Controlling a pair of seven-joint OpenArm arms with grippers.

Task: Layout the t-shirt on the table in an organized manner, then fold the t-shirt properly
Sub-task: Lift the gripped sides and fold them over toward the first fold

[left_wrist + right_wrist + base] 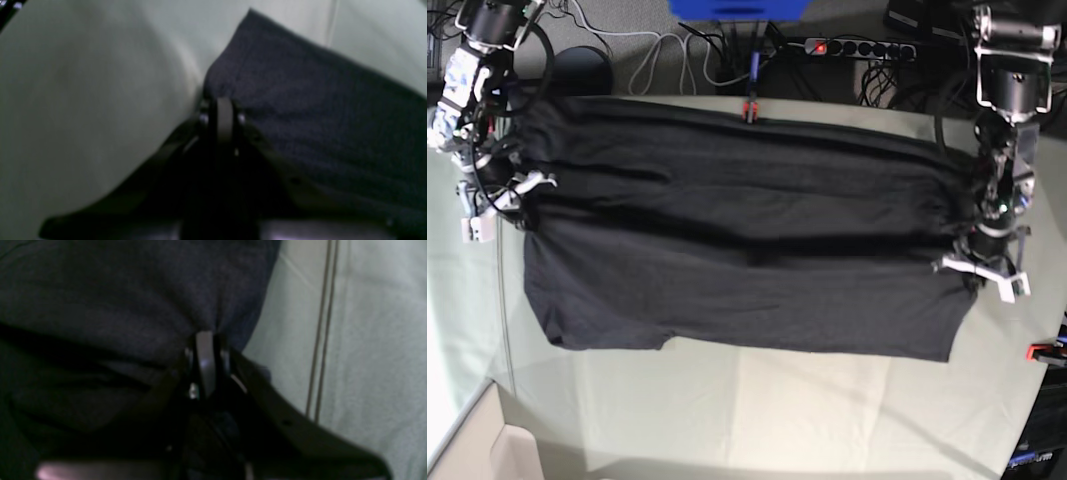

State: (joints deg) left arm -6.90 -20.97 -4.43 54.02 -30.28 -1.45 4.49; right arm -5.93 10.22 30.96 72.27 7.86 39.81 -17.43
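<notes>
Your dark, soft-knit t-shirt (737, 260) lies stretched wide across the pale grey-green cloth of the counter (777, 410), long creases running from 9 to 3 o'clock. Your left claw (983, 262) is clamped on the shirt's edge at 3 o'clock, arm reaching down from 1 o'clock. Your right claw (495, 205) pinches bunched fabric at 9 o'clock.

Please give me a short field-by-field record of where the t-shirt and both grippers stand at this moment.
garment: t-shirt, dark, stretched wide across the table
left gripper: shut on the t-shirt's edge, at the base view's right
right gripper: shut on the t-shirt's edge, at the base view's left
folds: long creases run between the two grippers
fold state: not yet folded
</notes>
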